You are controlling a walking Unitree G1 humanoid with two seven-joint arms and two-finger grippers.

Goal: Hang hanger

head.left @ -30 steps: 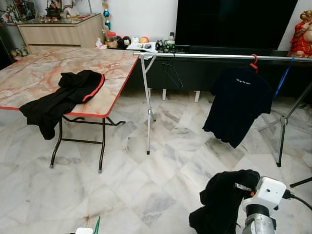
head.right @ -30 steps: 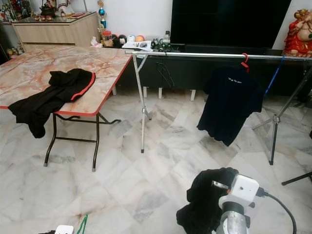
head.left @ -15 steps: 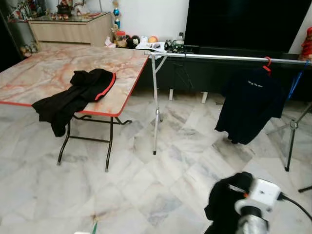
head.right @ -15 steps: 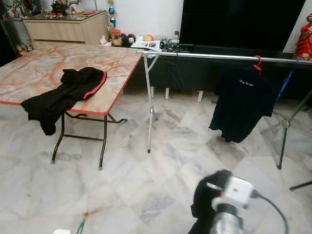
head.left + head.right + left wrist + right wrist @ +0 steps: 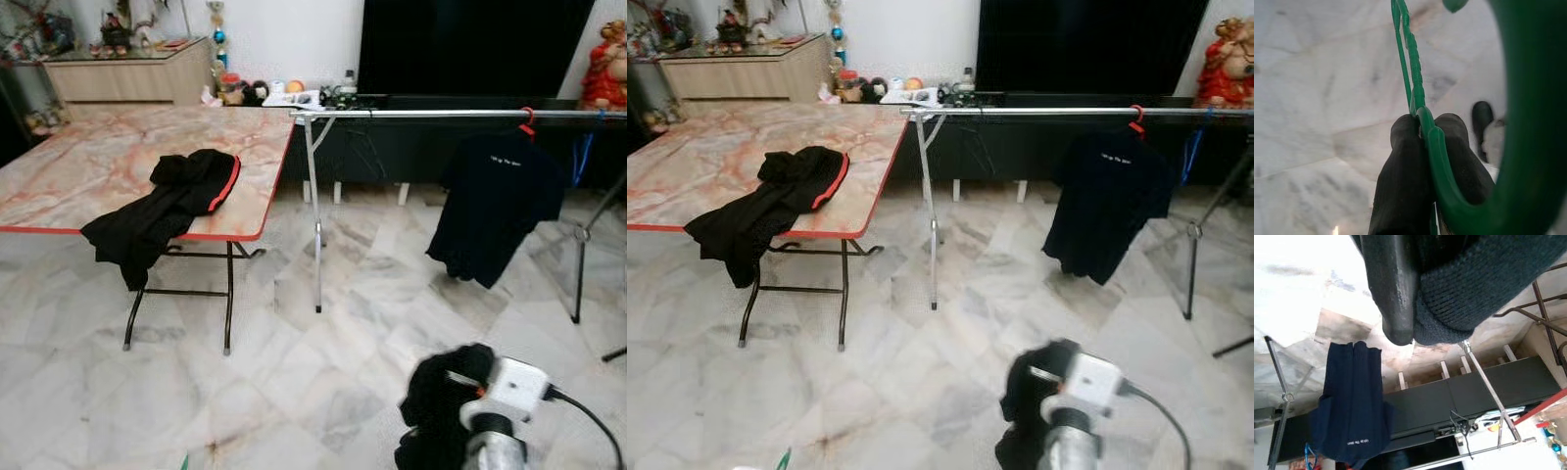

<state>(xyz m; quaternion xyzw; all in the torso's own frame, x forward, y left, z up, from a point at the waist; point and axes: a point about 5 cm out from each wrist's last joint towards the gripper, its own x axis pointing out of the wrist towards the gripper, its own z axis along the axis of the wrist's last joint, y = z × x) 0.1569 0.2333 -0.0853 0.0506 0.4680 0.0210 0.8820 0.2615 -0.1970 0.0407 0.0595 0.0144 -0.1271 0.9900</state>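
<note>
My left gripper [image 5: 1422,129] is shut on a green plastic hanger [image 5: 1413,78], its thin bar pinched between the two black fingers above the marble floor. The hanger's tip [image 5: 784,458] peeks in at the bottom edge of the right eye view. My right gripper [image 5: 1413,328] is low at the right, shut on a bundled black knit garment [image 5: 446,397]. A silver clothes rail [image 5: 421,114] runs across the room ahead. A dark shirt [image 5: 495,211] hangs from it on a red hanger [image 5: 527,121].
A folding marble-top table [image 5: 88,166] stands at the left, with a black red-trimmed garment [image 5: 167,201] draped over its edge. A blue hanger [image 5: 588,147] hangs at the rail's right end. The rack's legs [image 5: 315,245] stand on the marble floor. A dark TV unit sits behind.
The whole picture has shifted, so the camera moved; table and rail sit differently in view. Both grippers keep their hold on the hanger and the garment.
</note>
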